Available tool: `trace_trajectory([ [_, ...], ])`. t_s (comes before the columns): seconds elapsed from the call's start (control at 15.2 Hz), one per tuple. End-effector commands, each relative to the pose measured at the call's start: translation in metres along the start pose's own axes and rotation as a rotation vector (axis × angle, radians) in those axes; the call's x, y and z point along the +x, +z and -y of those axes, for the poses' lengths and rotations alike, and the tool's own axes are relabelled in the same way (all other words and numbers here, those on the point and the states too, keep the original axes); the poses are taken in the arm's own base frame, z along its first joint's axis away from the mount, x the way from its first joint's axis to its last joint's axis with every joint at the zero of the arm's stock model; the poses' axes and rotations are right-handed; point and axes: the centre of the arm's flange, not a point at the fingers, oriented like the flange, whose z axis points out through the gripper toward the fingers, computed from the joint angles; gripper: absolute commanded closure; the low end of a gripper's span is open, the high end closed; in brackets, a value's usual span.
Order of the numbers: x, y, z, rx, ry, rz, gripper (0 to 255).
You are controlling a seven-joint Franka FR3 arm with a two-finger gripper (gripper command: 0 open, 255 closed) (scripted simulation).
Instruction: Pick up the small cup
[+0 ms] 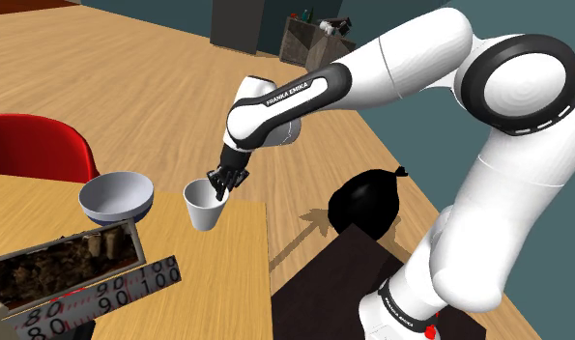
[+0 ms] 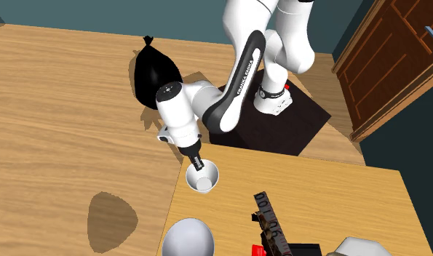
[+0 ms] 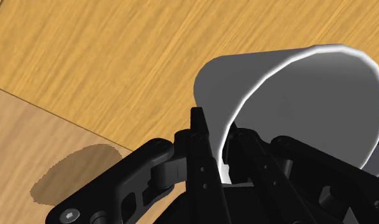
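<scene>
Tool (image 3: 220, 146) was clamped on the rim of the small cup (image 1: 204, 208), one finger inside its white wall, one outside. Cup was directly below the tool, at the tabletop (image 1: 232, 280) edge. Grey bowl (image 1: 116, 193) stood near; black bag (image 1: 365, 201) well apart.

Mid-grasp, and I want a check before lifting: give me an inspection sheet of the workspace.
Surface: light wooden table.
Job's things: small white cup, near the table's corner.
Clutter: grey round bowl; dark box with printed numbers.
Grippers: black two-finger claw shut on the cup's wall.
Cables: nothing seen.
Surroundings: red chair, black tied bag on wooden floor, brown wooden cabinet.
</scene>
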Motion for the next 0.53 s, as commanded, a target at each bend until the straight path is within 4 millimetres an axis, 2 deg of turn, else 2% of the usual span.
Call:
trace_trajectory([
  [0.0,0.0,0.0,0.0,0.0,0.0,0.0,255],
  [0.2,0.0,0.0,0.0,0.0,0.0,0.0,255],
  [0.46,-0.001,-0.02,0.005,0.0,0.0,0.0,255],
])
